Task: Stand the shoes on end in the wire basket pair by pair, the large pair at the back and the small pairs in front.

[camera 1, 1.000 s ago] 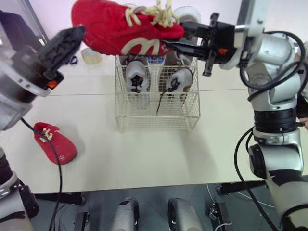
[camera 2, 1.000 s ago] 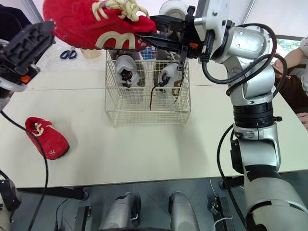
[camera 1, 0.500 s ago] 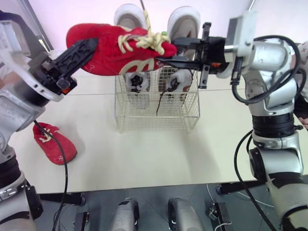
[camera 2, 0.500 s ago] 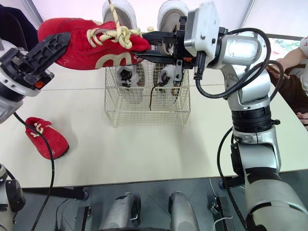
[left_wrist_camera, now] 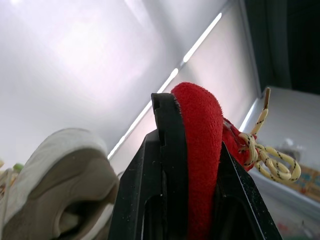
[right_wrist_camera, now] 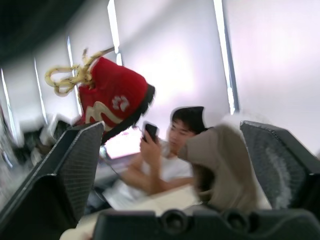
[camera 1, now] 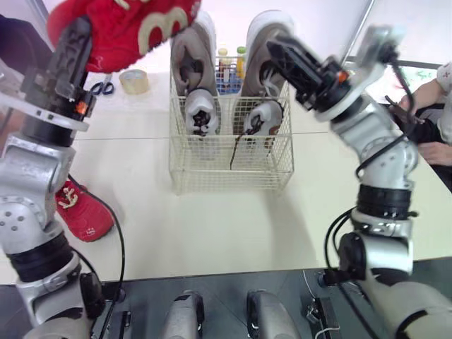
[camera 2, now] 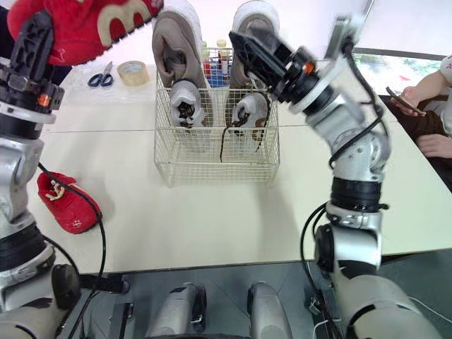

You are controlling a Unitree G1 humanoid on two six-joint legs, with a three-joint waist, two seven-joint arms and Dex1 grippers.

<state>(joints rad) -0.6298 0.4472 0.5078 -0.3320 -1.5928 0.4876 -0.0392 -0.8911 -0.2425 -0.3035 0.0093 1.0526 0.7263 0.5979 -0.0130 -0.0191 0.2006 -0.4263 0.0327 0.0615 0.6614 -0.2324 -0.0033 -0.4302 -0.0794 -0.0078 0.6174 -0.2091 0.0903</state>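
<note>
Up over the left side of the table (camera 1: 212, 226), the left gripper (camera 1: 74, 42) is clamped on a red shoe (camera 1: 123, 28). The wire basket (camera 1: 233, 166) lies below it and to its right. The shoe's long axis runs roughly level (it must tip upright to stand on end). The right gripper (camera 1: 282, 56), fingers spread and empty, hovers by the basket's right rear grey shoe (camera 1: 267, 39). The second red shoe (camera 1: 85, 212) lies beside the left arm, the nearer one. A cream emblem marks the held shoe; no lettering is readable.
</note>
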